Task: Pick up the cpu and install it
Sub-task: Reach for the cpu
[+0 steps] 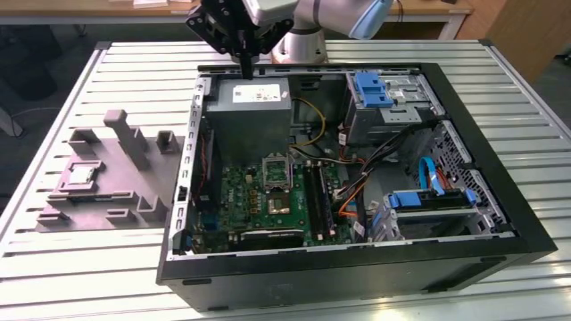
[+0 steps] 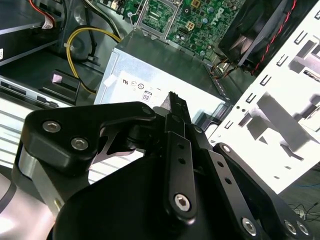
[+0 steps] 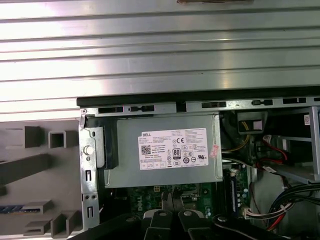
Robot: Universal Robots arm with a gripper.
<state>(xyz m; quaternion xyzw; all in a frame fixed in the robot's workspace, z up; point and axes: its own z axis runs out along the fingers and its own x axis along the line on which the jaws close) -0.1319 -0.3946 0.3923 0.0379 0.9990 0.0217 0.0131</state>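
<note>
The cpu [image 1: 82, 175], a small silvery square chip, lies flat in a recess of the grey tray [image 1: 107, 200] on the exterior view's left, outside the computer case. My gripper [image 1: 245, 72] hangs over the case's far edge, above the grey power supply [image 1: 251, 100], far from the cpu. Its black fingers [image 2: 178, 112] sit pressed together with nothing between them, and their tips [image 3: 166, 202] point at the power supply [image 3: 165, 150]. The metal-framed socket [image 1: 277, 171] lies on the green motherboard [image 1: 259, 200] just in front of the power supply.
The open black case [image 1: 357, 267] takes up the middle of the slatted metal table [image 1: 535, 107]. Drive cages with blue latches [image 1: 373, 90], cables [image 1: 308, 127] and a second bay [image 1: 428, 200] crowd the exterior view's right. The tray's upright blocks [image 1: 125, 137] stand near the cpu.
</note>
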